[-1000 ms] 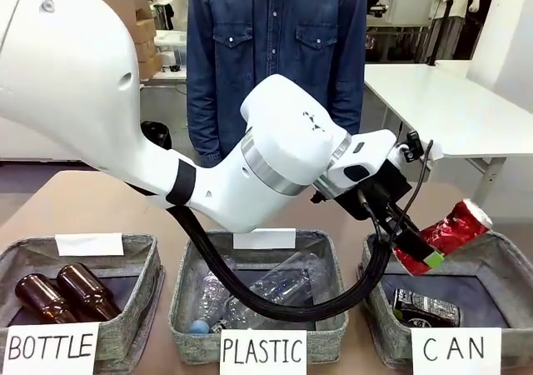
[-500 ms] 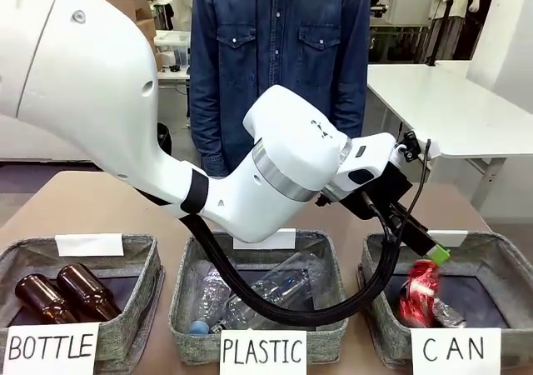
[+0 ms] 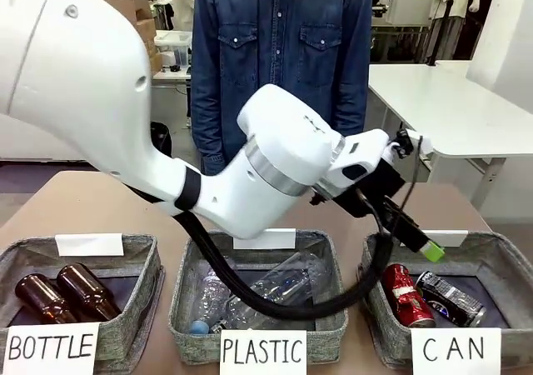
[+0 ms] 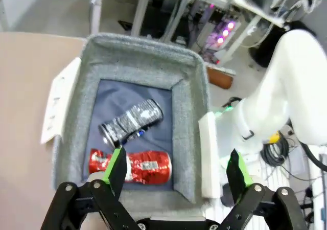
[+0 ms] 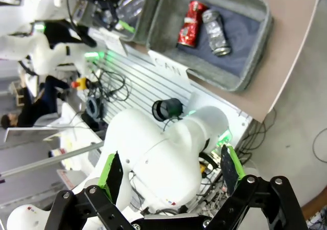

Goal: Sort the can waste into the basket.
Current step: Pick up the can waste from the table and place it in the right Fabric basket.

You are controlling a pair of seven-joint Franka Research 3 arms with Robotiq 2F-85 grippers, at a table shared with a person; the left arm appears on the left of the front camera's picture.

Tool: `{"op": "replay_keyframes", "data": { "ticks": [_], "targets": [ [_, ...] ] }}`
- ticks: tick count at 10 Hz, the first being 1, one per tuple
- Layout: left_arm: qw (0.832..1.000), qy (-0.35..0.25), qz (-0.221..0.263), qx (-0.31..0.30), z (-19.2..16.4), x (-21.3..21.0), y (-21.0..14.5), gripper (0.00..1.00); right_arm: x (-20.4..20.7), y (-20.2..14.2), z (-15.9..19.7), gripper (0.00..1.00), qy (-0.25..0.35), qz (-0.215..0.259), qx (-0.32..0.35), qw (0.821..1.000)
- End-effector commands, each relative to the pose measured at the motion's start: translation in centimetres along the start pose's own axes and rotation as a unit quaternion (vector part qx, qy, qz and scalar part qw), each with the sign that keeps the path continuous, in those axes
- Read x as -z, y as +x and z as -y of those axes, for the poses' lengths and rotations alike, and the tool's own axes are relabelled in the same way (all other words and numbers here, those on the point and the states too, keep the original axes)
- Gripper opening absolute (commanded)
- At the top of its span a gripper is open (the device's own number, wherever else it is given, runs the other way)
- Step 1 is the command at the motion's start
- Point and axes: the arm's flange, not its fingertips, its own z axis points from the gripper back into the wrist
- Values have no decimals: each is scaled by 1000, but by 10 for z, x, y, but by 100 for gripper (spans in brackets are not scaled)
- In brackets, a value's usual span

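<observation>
The left arm's black cable is hiding part of the left rim of the CAN basket [image 3: 500,254] in the front view, and the picture's bottom edge is cutting off all three paper signs. The left pincer [image 3: 420,247] is hanging above that basket's back rim, and from the front only one green-tipped finger is showing; the left wrist view is showing its fingers [image 4: 116,164] spread wide with nothing between them.

Both cans are lying on their sides on the basket's dark bottom. The red can [image 3: 405,295] is lying beside the dark can [image 3: 450,298], their long axes running roughly parallel, from the basket's back left toward its front right. In the left wrist view the dark can [image 4: 130,123] is turning its open end toward the picture's left. White print on the red can is too small to read.

Signs are reading "BOTTLE" [image 3: 50,350], "PLASTIC" [image 3: 262,351] and "CAN" [image 3: 455,349]. The right pincer [image 5: 168,171] is standing wide and empty, off the worktop [image 5: 301,46].
</observation>
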Motion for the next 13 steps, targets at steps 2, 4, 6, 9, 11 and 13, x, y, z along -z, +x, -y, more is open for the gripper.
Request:
{"op": "replay_keyframes", "data": {
  "ticks": [2, 4, 6, 9, 11, 13],
  "targets": [
    [995, 1, -16, -94, 14, -167, -19, 100, 24, 58, -14, 100, 86, 5, -82, 993],
    [972, 13, -58, -228, 11, -270, -49, 100, 60, 126, -36, 100, 118, 18, -94, 988],
    [926, 26, 0, -378, 16, -353, -90, 100, 126, 196, -81, 100, 157, 46, -88, 983],
    [852, 28, 209, -479, 45, -451, -155, 100, 206, 255, -135, 100, 257, 74, -41, 963],
    [814, 6, 280, -509, 49, -478, -193, 100, 216, 268, -128, 100, 297, 114, 46, 947],
    [854, 3, 175, -490, 36, -473, -164, 100, 217, 260, -139, 100, 255, 64, -44, 964]
  ]
}}
